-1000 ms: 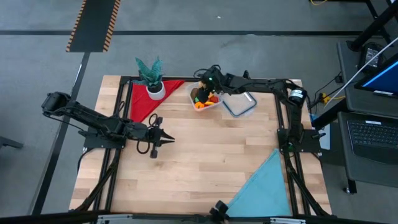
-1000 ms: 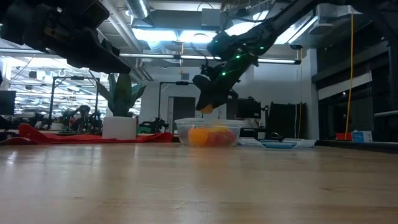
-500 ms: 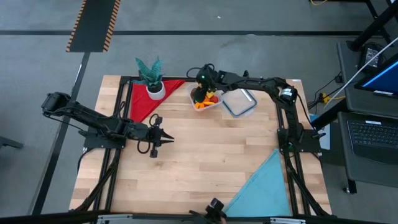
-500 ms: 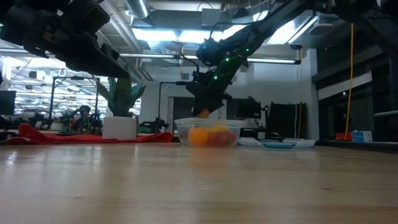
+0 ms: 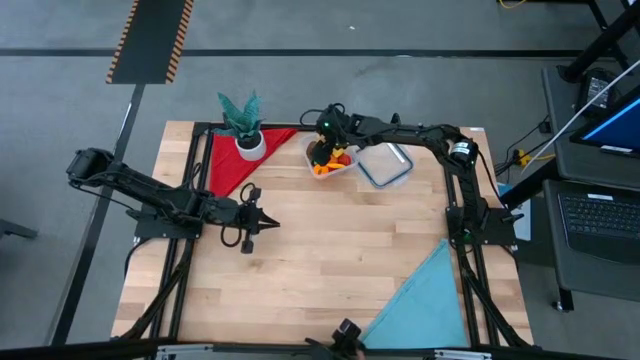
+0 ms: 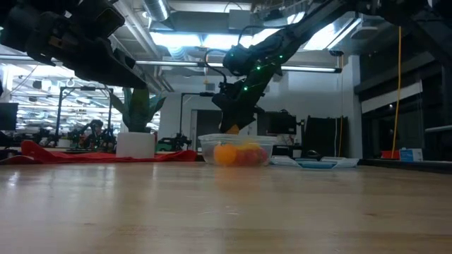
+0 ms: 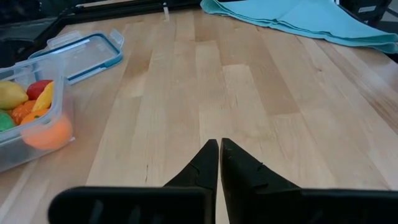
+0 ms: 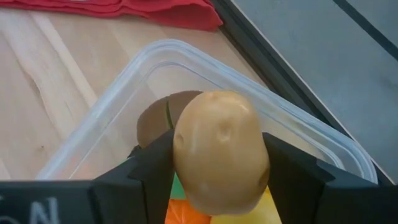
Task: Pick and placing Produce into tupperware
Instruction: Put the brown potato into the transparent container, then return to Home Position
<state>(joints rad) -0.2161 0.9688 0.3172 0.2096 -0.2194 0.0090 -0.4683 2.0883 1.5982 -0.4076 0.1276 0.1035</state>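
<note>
Above tupperware [image 8: 124,81], gripper-held potato [image 8: 221,149]

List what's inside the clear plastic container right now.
Clear plastic container holds an orange piece, a yellow piece and a red piece. The right gripper, holding a tan potato, covers the rest.

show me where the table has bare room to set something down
Bare wood runs between the red cloth and the blue cloth. It is crowded at the far edge: plant, container, lid.

r arm stretched out far, tool [image 8: 217,155] clamped w/ fingers apart; l arm low, tool [image 7: 219,152] closed, idle.
</note>
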